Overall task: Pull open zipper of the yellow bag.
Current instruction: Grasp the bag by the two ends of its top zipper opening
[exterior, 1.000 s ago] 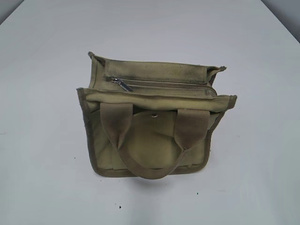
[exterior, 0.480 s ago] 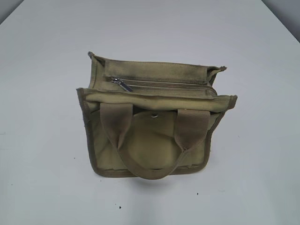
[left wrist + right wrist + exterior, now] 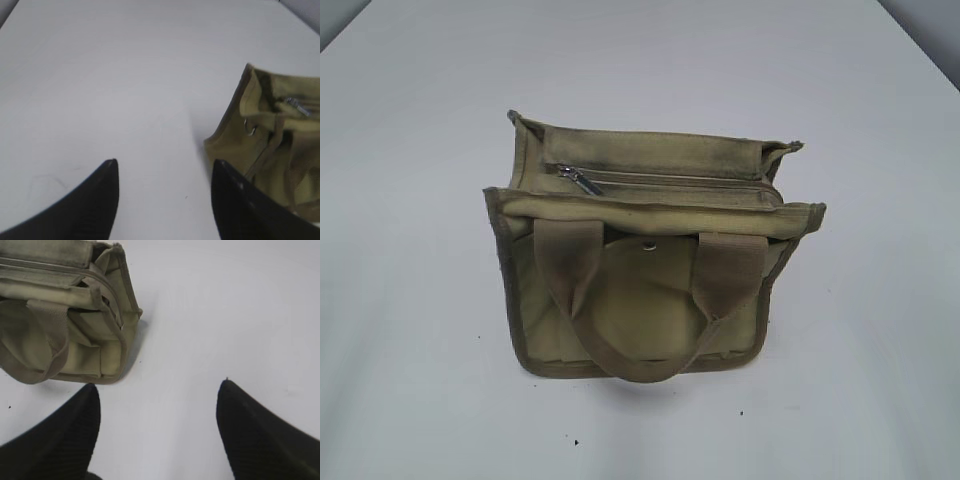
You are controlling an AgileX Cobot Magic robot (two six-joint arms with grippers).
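Observation:
The yellow bag (image 3: 645,255) stands in the middle of the white table, its two webbing handles hanging down its front. Along its top runs the zipper (image 3: 670,182), closed, with the silver pull tab (image 3: 580,180) at the left end. In the left wrist view the yellow bag (image 3: 270,140) is at the right, its pull tab (image 3: 298,106) showing; my left gripper (image 3: 165,165) is open over bare table to the bag's left. In the right wrist view the yellow bag (image 3: 65,315) is at the upper left; my right gripper (image 3: 159,387) is open over bare table to its right. Neither gripper shows in the exterior view.
The white table (image 3: 420,330) surrounds the bag on all sides. A few small dark specks (image 3: 577,445) lie on it near the front. A snap button (image 3: 649,245) sits on the bag's front pocket flap.

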